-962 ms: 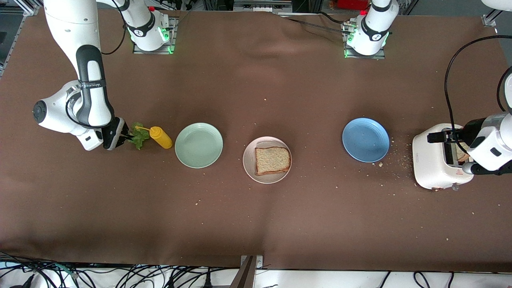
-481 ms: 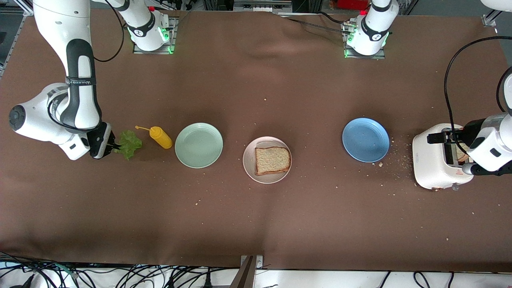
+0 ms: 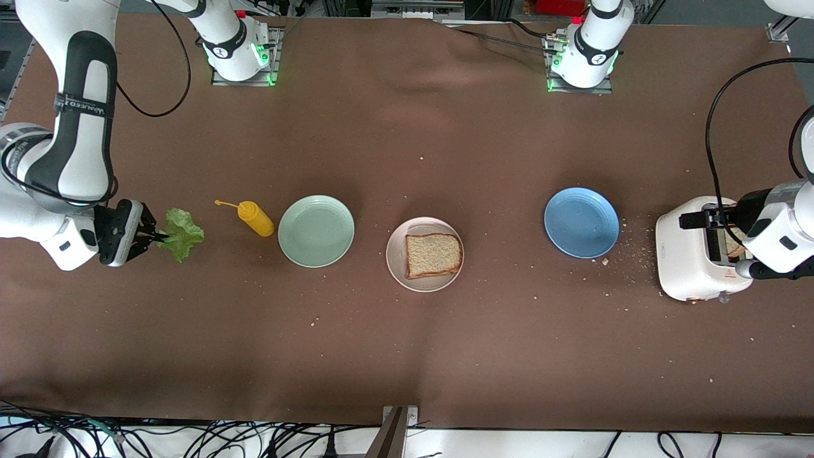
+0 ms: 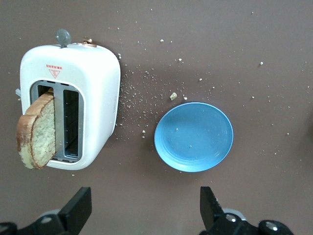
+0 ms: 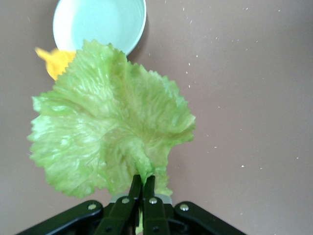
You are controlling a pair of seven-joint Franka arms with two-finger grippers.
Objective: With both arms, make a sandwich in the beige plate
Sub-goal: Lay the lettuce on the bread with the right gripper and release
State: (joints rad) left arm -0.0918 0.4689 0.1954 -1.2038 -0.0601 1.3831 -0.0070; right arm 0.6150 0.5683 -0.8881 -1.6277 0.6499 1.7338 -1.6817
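Note:
My right gripper [image 3: 152,236] is shut on the stem of the green lettuce leaf [image 3: 181,234] and holds it above the table at the right arm's end; the leaf fills the right wrist view [image 5: 110,139]. One bread slice [image 3: 433,254] lies in the beige plate [image 3: 395,257] at mid table. A second slice [image 4: 36,129] leans out of a slot of the white toaster [image 3: 690,261]. My left gripper [image 4: 145,208] is open and empty, up in the air near the toaster.
A yellow squeeze bottle [image 3: 254,217] lies beside the mint green plate [image 3: 316,230]. A blue plate [image 3: 581,222] sits between the beige plate and the toaster. Crumbs are scattered around the toaster and blue plate.
My right gripper has carried the lettuce leaf away from the yellow bottle, toward the right arm's end of the table and upward. The left arm has not moved.

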